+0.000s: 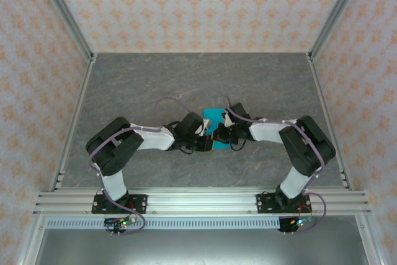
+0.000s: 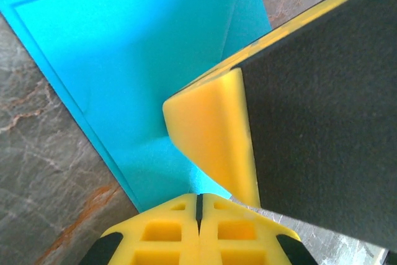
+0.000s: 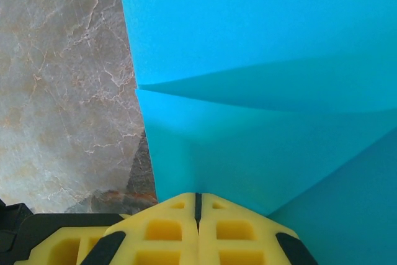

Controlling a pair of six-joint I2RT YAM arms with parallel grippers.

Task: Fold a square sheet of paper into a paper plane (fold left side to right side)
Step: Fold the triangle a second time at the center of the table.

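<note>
while left tool [image 2: 198,199] and right tool [image 3: 198,197] sit pinched together, creased cyan paper [image 3: 260,29] lies on marbled tabletop [image 3: 62,79].

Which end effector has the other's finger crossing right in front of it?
The left end effector: the right end effector's yellow-and-black finger slants across the cyan paper ahead of it.

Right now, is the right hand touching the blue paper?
Touching. In the left wrist view, the right hand's yellow finger rests its tip on the blue paper, and its shadow meets it with no gap.
</note>
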